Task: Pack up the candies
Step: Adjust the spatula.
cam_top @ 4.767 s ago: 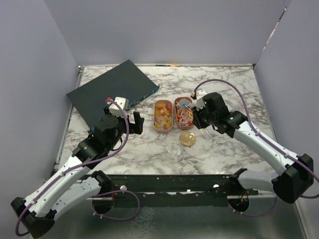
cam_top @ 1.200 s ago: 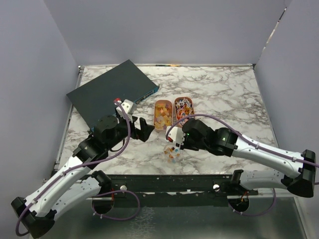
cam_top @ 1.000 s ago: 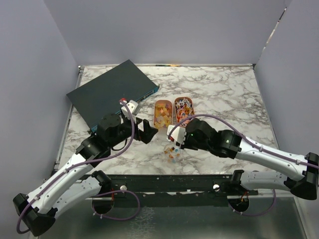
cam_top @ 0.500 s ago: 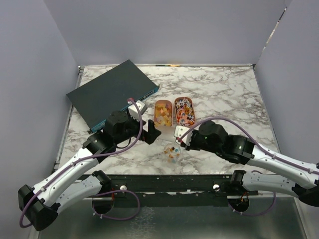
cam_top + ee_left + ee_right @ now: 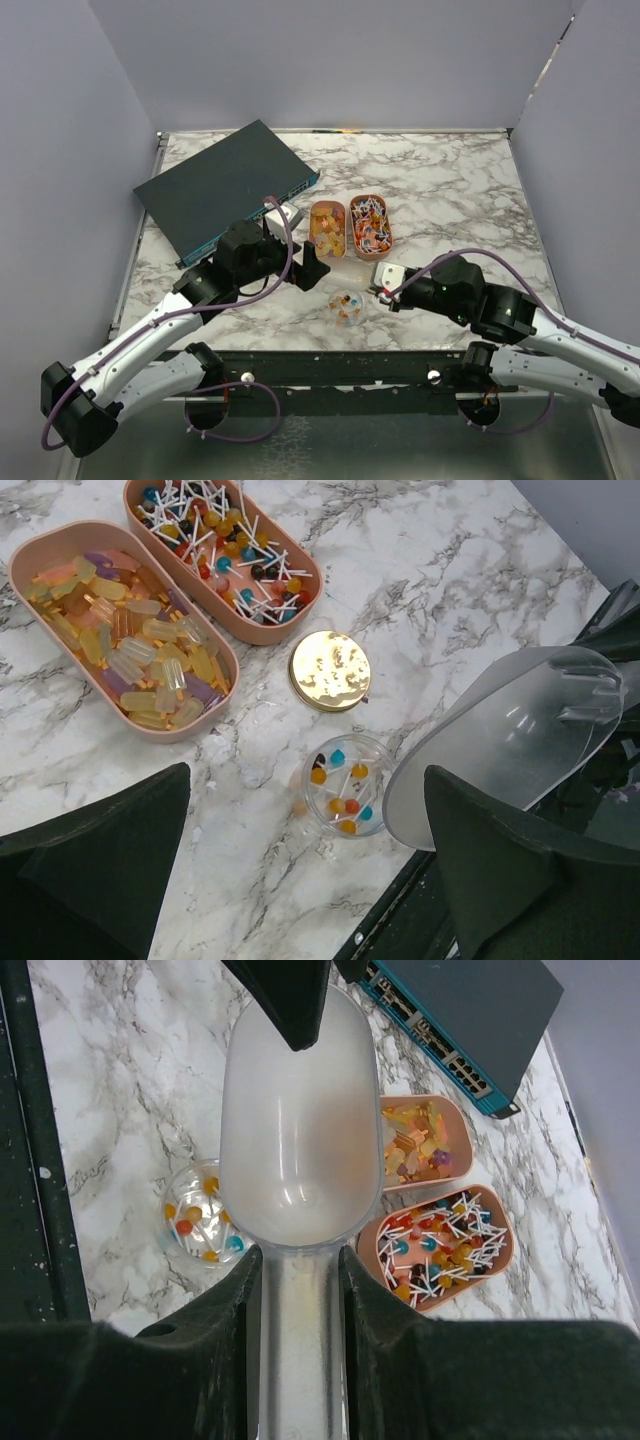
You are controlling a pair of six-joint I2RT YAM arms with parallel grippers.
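Marble table (image 5: 450, 180), lavender walls (image 5: 330, 60)

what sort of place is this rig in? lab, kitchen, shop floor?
Most likely a lab test cell, not a kitchen: plain panel walls box in a marble-look tabletop, and a network switch sits near two candy trays.

No writing, brand, number or sign is legible in any view; the gold lid (image 5: 329, 670) and dark flat box (image 5: 225, 180) bear none readable.

Candies (image 5: 150, 645) in two trays (image 5: 18, 560) side by side, jar (image 5: 306, 783) in front
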